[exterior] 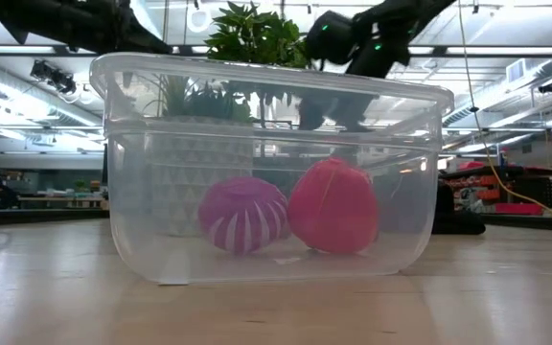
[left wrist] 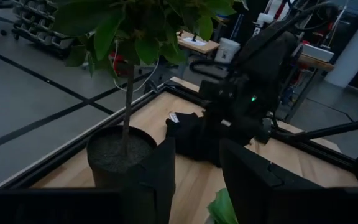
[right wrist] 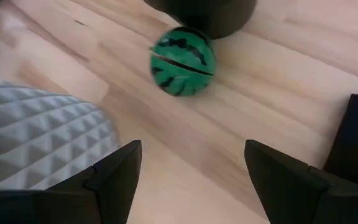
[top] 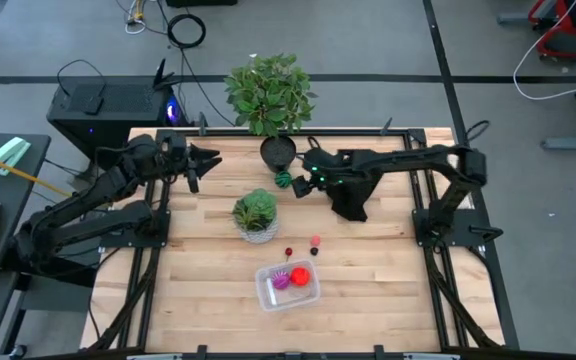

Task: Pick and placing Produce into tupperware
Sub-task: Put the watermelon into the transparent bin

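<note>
Sitting near the front edge of the wooden bench (top: 368, 290), a clear plastic tub (top: 288, 285) holds two pieces of toy produce: a purple ball with white stripes (exterior: 243, 214) and a red-pink ball (exterior: 333, 206), touching side by side on the tub floor.

Loose produce on the bench:
- one small pink-red piece (top: 315, 241), just behind the tub;
- one tiny dark-red piece (top: 289, 251), beside it and nearer the tub;
- one small red piece (top: 315, 253), close to the tub's rear rim;
- one green ball with dark stripes (right wrist: 183, 60), lying at the foot of the black plant pot (top: 277, 152), well apart from the tub.

Plants: a small leafy plant in a white faceted pot (top: 256, 216) stands mid-bench, between the tub and the black pot; a taller leafy plant (top: 269, 92) grows from the black pot at the rear edge.

Right gripper (top: 303, 181): reaches across from the right side, above the bench and short of the green striped ball; fingers (right wrist: 114, 177) spread apart, nothing between them, the ball lying ahead of them.

Left gripper (top: 200, 162): at the rear left of the bench, pointed toward the black pot; fingers (left wrist: 157, 177) part-way apart, holding nothing.
</note>
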Motion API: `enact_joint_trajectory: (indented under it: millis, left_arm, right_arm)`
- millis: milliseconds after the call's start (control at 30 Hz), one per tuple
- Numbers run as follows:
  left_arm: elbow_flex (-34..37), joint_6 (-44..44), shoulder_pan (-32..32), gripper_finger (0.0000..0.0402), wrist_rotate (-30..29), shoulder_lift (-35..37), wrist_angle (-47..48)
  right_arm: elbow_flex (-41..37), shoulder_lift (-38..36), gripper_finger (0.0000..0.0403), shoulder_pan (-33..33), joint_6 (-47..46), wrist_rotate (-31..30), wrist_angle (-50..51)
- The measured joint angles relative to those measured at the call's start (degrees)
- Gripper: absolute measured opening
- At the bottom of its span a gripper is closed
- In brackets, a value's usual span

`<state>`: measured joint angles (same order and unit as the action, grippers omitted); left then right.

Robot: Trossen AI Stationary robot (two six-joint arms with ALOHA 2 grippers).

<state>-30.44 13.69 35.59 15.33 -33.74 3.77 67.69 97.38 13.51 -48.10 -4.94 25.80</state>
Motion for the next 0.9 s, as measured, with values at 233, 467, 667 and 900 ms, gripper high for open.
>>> enact_joint_trajectory:
  millis: [233,467,667,900]
  left_arm:
    - [0.0,-0.2,0.0,0.0142,0.2,0.0,1.9]
    - [0.0,-0.8,0.0,0.0136,0.2,0.0,2.5]
    - [0.0,-0.8,0.0,0.0143,0.2,0.0,2.5]
    - [0.0,-0.8,0.0,0.0144,0.2,0.0,2.5]
  right_arm:
    - [0.7,3.4,0.0305,1.1,-1.7,-3.0,-1.7]
    - [-1.8,3.3,0.03,-1.6,-5.7,-12.6,-7.4]
    - [-6.1,3.3,0.0299,-4.4,-12.3,-18.2,-14.9]
    - [-10.0,3.3,0.0316,-5.5,-13.4,-17.1,-21.9]
